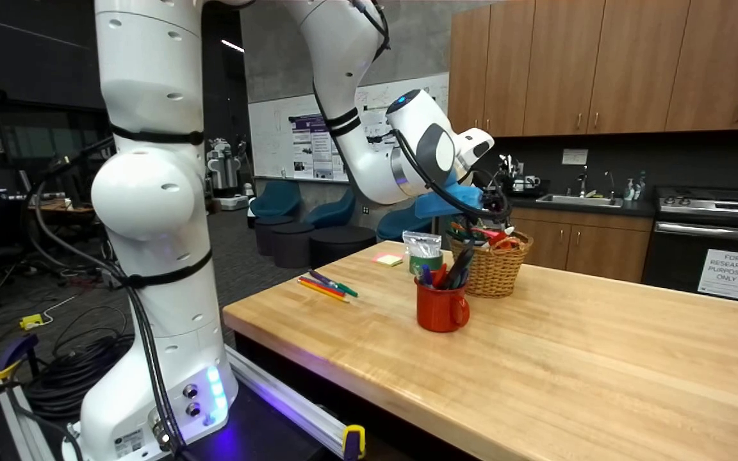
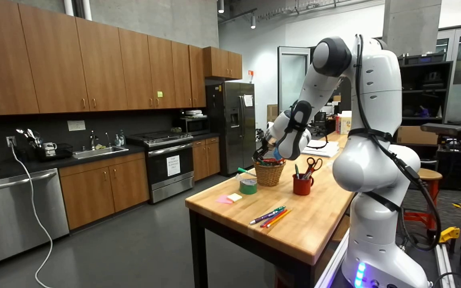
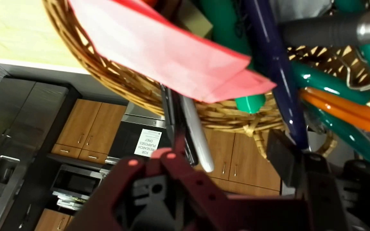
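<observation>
The wicker basket point(image 2: 269, 175) stands on the desk point(image 1: 631, 339), close to its far edge in an exterior view. My claw point(image 3: 231, 148) is at the basket's rim with its fingers apart, a gap showing between them. A dark blue pen point(image 3: 275, 61) juts from the basket toward one finger; I can't tell whether they touch. A red mug point(image 1: 439, 310) takes up room just beside the basket, and a green container point(image 2: 248, 187) stands near it. Farther out, pens and pencils point(image 2: 267, 216) lie by the end edge, and a wide stretch of desk runs from the mug to the near long edge.
</observation>
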Controlling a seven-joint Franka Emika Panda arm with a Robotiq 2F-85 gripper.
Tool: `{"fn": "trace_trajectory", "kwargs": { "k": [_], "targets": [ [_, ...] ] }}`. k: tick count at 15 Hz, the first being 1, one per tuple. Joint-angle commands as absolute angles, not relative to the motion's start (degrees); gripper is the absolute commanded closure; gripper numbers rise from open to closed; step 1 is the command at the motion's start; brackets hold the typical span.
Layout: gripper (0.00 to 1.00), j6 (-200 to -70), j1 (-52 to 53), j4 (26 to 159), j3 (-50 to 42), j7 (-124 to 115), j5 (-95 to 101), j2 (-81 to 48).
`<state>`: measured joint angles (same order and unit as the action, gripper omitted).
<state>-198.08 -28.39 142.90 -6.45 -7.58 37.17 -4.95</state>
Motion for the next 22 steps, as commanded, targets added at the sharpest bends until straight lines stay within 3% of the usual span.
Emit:
{"fn": "trace_trajectory", "kwargs": {
  "k": [1, 6, 13, 22],
  "targets": [
    [0.01, -198.08, -25.91, 147.95, -7.82, -1.76, 32.01, 0.5],
    [0.0, -194.78, -19.94, 152.25, -9.95, 6.49, 23.37, 7.26],
    [0.0, -187.97, -29.55, 154.52, 5.8, 11.27, 15.59, 14.34],
    [0.0, -169.84, -26.12, 149.22, 17.21, 4.28, 15.79, 15.66]
  ]
}}
